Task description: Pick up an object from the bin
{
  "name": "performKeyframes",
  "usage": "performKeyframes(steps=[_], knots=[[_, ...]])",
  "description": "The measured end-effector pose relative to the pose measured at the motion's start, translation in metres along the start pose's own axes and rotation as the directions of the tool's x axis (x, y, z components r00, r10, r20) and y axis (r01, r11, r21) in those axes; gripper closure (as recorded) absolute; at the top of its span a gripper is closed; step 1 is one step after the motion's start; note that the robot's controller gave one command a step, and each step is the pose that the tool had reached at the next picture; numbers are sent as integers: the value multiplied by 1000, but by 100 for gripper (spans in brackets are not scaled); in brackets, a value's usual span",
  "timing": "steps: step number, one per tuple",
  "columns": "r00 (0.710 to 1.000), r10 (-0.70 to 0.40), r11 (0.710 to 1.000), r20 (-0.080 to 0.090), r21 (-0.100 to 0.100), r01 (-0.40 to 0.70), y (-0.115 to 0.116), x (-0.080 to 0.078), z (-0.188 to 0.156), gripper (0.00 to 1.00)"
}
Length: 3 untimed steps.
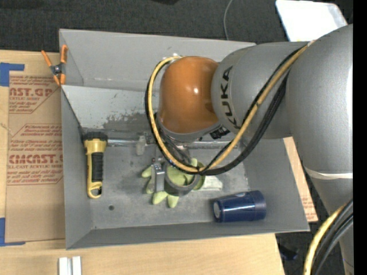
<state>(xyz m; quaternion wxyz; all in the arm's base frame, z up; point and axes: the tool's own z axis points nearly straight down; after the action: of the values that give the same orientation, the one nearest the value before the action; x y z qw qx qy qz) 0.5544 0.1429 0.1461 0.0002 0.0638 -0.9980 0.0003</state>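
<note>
My gripper [160, 174] reaches down under the orange wrist cover onto a pale yellow-green soft thing [161, 197] with several finger-like lobes, lying in the middle of the bin floor. Most of that thing is hidden beneath the gripper. A pale whitish piece [213, 183] pokes out just to its right. A dark blue cylinder [239, 206] lies on its side at the front right of the bin, apart from the gripper.
A yellow-handled tool with a black grip [94, 168] lies lengthwise along the bin's left wall. A thin grey metal rod [123, 142] runs from near its head towards the middle. The arm covers the bin's back right.
</note>
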Motion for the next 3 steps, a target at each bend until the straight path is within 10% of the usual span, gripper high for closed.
performKeyframes(steps=[3], knots=[[969,-246,969,9,-8,246,-82,-12,65,0]])
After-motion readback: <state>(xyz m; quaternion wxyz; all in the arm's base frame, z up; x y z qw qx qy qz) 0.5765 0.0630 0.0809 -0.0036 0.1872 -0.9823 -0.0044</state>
